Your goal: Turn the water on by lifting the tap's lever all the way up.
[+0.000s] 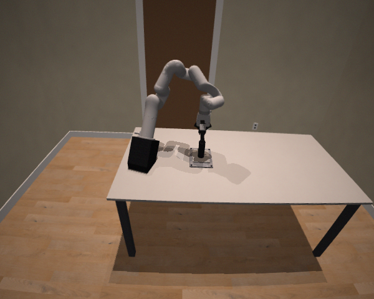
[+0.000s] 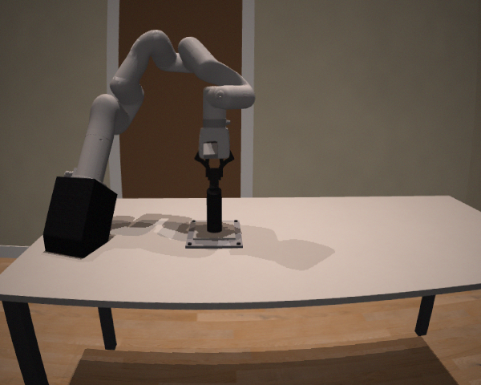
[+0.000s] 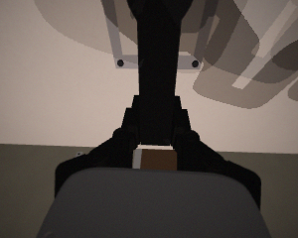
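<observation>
Arm [image 2: 108,119]: mounted on black pedestal [image 2: 62,232] near the table's [image 2: 357,249] rear-left corner. Links arch up and over, wrist pointing straight down.

Tap [image 2: 214,211]: dark upright cylinder on a grey base plate [image 2: 193,244] w/ dark screw heads at the corners. Plate lies flat on the table, left of centre, toward the rear edge, just beside the pedestal on its right. In the top view the tap [image 1: 201,149] stands upright on the plate [image 1: 193,164].

Lever [image 3: 158,74]: black bar. In the wrist view it runs from between the fingers away over the plate [image 3: 114,45], approx. centred.

Gripper [image 2: 214,172]: behind the tap, at the far end of its lever, fingers pointing down. Fingers are pinching the lever, one on each long side, both touching it; gap between them is filled by the bar. Ext. view shows the linkage drawn in to a narrow V beyond the tap top.

Lever angle: cannot tell from these views; black on black, no contrast.

Behind the rear edge: brown door [image 2: 178,124] in a pale frame.
</observation>
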